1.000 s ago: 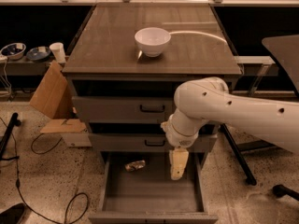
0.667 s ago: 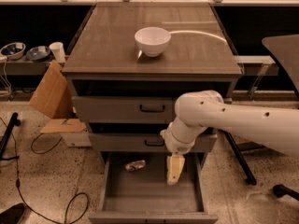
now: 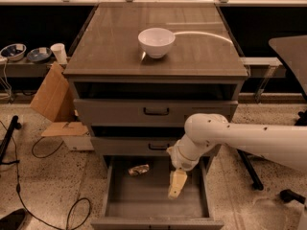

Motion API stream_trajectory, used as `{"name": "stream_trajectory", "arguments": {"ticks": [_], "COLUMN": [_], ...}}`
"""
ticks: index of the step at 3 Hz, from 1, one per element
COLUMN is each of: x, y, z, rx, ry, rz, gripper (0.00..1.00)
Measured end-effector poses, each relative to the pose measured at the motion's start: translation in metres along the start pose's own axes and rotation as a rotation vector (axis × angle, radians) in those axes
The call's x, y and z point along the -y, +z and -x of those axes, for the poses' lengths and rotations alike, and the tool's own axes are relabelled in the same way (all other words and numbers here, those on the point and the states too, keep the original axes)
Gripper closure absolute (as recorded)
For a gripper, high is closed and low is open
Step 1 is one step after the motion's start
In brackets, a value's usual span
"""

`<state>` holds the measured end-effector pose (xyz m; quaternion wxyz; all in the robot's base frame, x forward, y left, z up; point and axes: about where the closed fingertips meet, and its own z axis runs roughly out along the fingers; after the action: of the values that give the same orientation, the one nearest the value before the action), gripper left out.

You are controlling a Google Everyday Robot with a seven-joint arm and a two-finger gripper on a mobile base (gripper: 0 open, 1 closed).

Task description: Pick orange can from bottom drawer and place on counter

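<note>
The orange can (image 3: 138, 169) lies on its side at the back left of the open bottom drawer (image 3: 144, 202), on the bare grey floor. My gripper (image 3: 175, 185) hangs down into the drawer at its right middle, to the right of the can and apart from it, holding nothing that I can see. The white arm (image 3: 225, 138) reaches in from the right. The counter (image 3: 110, 42) tops the cabinet above and carries a white bowl (image 3: 156, 42).
Two closed drawer fronts with black handles (image 3: 156, 111) sit above the open drawer. Cardboard pieces (image 3: 53, 95) lean at the cabinet's left, with cables on the floor. A shelf at left holds bowls and a cup (image 3: 59, 52). A dark table (image 3: 292, 49) stands right.
The arm and gripper have moved well down into the drawer, closer to the can. The can and bowl have not moved.
</note>
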<state>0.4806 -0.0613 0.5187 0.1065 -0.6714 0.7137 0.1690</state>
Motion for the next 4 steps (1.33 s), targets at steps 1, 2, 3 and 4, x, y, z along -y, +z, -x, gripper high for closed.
{"name": "stream_trajectory", "arguments": {"ticks": [1,2,3,4], "x": [0.0,0.0,0.001,0.006], "y": [0.04,0.04,0.054,0.081], "z": [-0.009,-0.009,-0.017,-0.027], "rx": [0.08,0.079,0.12,0.181], "ry": [0.084,0.085,0.135,0.168], "rz": [0.038,0.038,0.044,0.083], "gripper": [0.0,0.0,0.0,0.0]}}
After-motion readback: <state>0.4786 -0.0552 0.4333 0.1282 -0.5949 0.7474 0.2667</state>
